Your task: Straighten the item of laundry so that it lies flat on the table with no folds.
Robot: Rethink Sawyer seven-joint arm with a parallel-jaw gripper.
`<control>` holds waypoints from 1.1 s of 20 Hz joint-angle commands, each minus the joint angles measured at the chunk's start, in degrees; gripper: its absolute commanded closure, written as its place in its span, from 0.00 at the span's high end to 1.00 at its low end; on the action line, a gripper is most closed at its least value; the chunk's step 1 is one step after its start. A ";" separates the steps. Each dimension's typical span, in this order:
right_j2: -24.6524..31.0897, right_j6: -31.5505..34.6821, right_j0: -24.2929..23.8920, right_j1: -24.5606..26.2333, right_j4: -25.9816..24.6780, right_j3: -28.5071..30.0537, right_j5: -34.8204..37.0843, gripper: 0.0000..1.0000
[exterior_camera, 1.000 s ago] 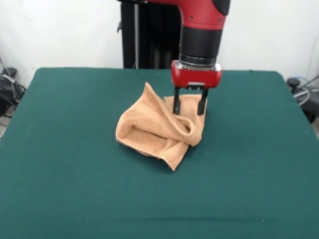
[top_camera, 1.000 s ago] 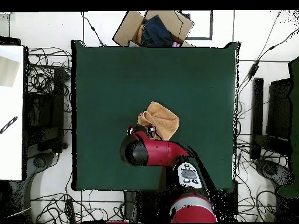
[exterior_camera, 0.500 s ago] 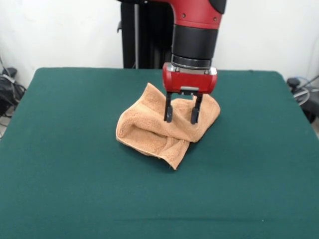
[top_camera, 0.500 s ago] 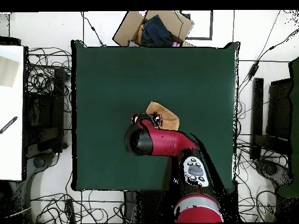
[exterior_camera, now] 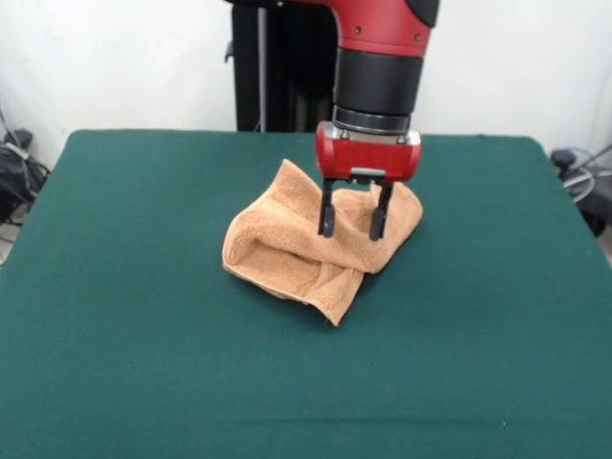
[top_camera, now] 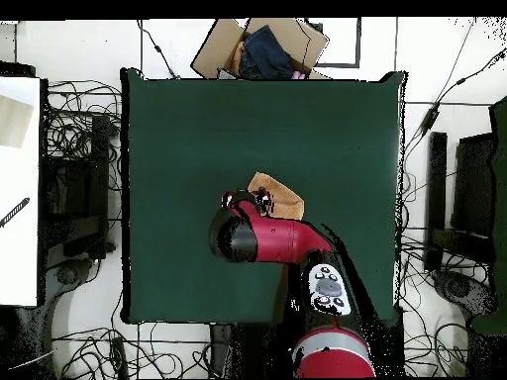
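The peach-orange towel (exterior_camera: 287, 253) lies crumpled in a folded heap near the middle of the dark green table (exterior_camera: 115, 335). One corner sticks up at its back left and a folded point reaches toward the front. My gripper (exterior_camera: 352, 227) hangs just above the towel's right part, open, with nothing between its two black fingers. In the overhead view my arm covers much of the towel (top_camera: 280, 196), and the gripper (top_camera: 248, 202) shows at the towel's left edge.
An open cardboard box (top_camera: 259, 47) with dark cloth in it stands beyond the table's far edge in the overhead view. Cables and equipment lie on the floor round the table. The robot's black pedestal (exterior_camera: 277, 67) stands behind the table.
The towel's right part has dropped and spread out to the right. The open gripper moved slightly left and up, then held nearly still.
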 commanded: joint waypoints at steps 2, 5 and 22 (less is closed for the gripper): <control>0.65 11.85 2.27 1.34 1.22 4.15 -0.36 1.00; 0.75 12.39 2.30 1.22 1.27 5.31 -1.19 1.00; 3.29 12.35 -0.80 2.48 0.22 9.97 -3.96 1.00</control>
